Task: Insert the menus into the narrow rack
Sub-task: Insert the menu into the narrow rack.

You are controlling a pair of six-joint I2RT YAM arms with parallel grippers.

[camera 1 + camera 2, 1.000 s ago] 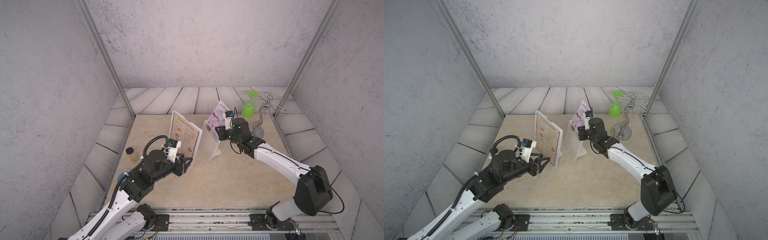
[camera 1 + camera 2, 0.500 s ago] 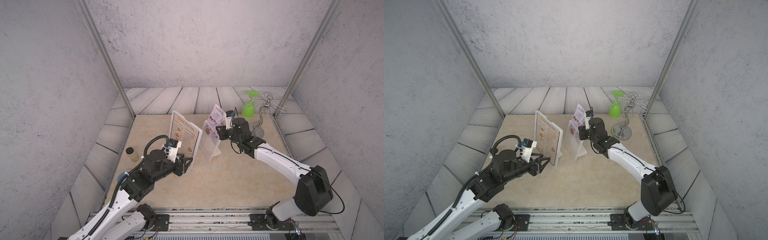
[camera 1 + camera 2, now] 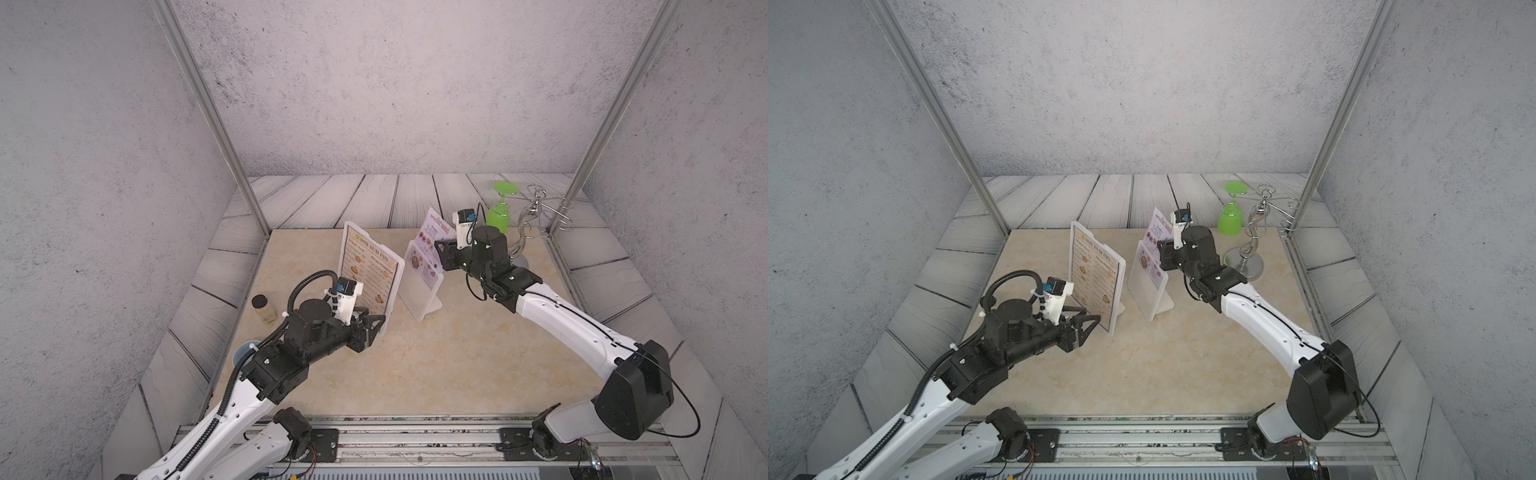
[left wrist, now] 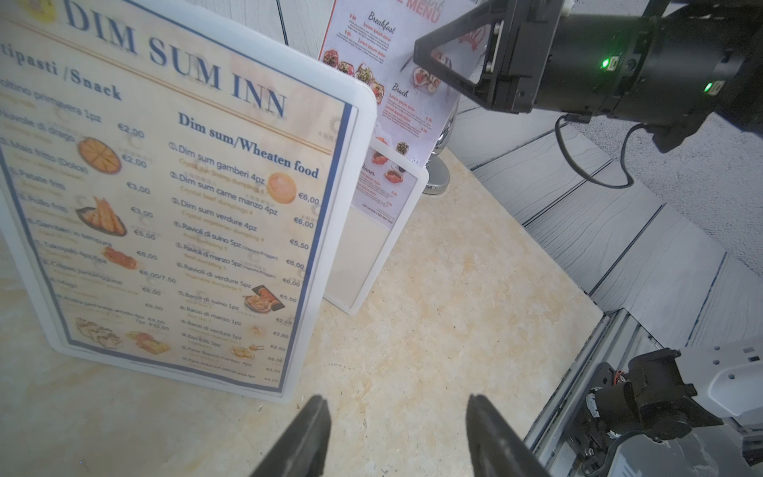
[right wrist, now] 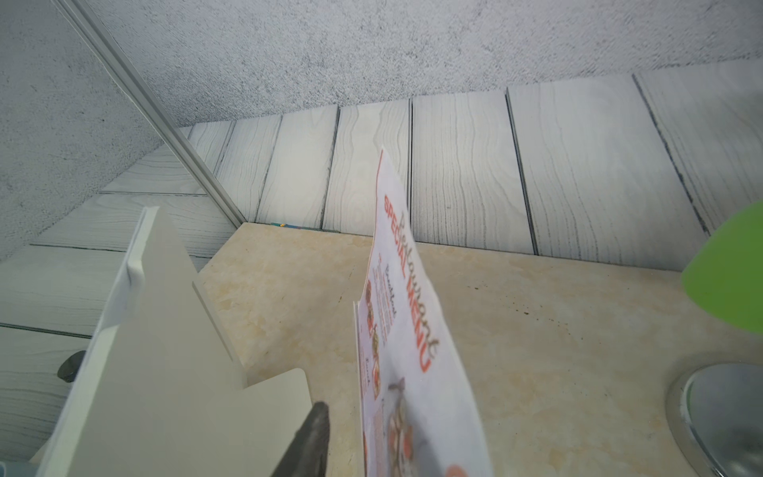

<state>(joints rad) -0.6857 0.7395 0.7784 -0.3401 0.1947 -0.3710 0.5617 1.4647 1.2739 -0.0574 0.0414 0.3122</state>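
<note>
The cream, blue-bordered DIM SUM INN menu [image 3: 370,270] [image 3: 1094,274] [image 4: 165,206] stands upright in a large white holder. The white, red-headed SPECIAL MENU [image 3: 434,230] [image 3: 1156,230] [image 5: 404,330] has its lower half in the smaller narrow rack [image 3: 422,291] [image 3: 1148,291] [image 4: 363,256], and its top sticks out. My right gripper [image 3: 442,249] [image 3: 1160,249] [image 5: 363,413] straddles that upper part. It is open: one finger [image 5: 318,433] stands clear of the sheet, and the other is behind it. My left gripper [image 3: 376,322] [image 3: 1092,320] [image 4: 396,402] hangs open and empty by the large holder's front corner.
An upturned green cup [image 3: 498,216] hangs on a chrome wire stand [image 3: 528,232] just behind my right arm. A small black-lidded jar [image 3: 264,309] sits left of my left arm. The large holder's white back [image 5: 165,330] rises close beside my right gripper.
My right gripper's jaws have spread apart around the SPECIAL MENU, which has settled slightly lower in its rack. The left arm has not moved.
</note>
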